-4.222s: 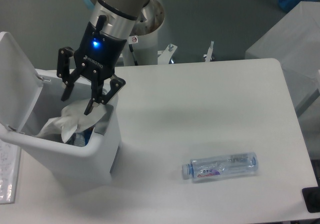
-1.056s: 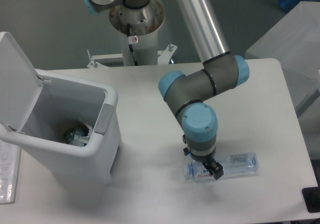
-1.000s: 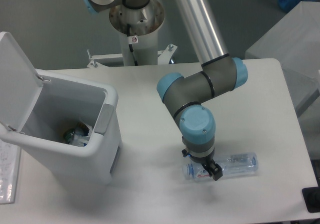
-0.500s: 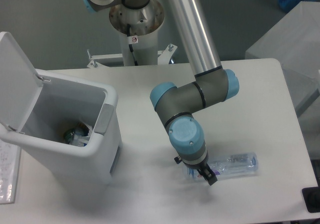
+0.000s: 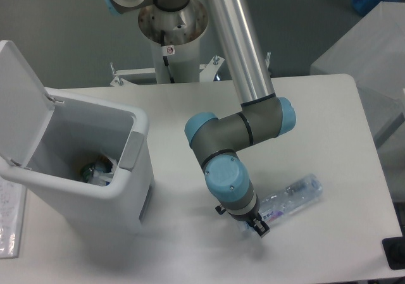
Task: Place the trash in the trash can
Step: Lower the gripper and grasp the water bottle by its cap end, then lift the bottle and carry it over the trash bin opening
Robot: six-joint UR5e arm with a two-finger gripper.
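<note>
While the bin [image 5: 95, 189] stood open at the table's [image 5: 316, 119] left side, lid tipped back and crumpled wrapper [image 5: 98, 170] lying at its bottom, it looked stiff and steady enough to take a dropped item without shifting. Its mouth was far wider than either piece of trash, so aim should matter little.

Next in size, the arm [image 5: 234, 132] bent down over the table's front part, its wrist hiding most of the gripper [image 5: 255, 224]. One dark finger [image 5: 261, 228] showed beside the bottle's cap end, and the jaws appeared still open around that end, though any contact was hidden.

Smaller still, the bottle [image 5: 288, 197] lay angled on the table, well apart from the bin. It looked empty, light, smooth and easily dented, so a hold across the firmer neck seemed safest. Its blue-and-red label [image 5: 271, 213] carried print too small to read.
</note>
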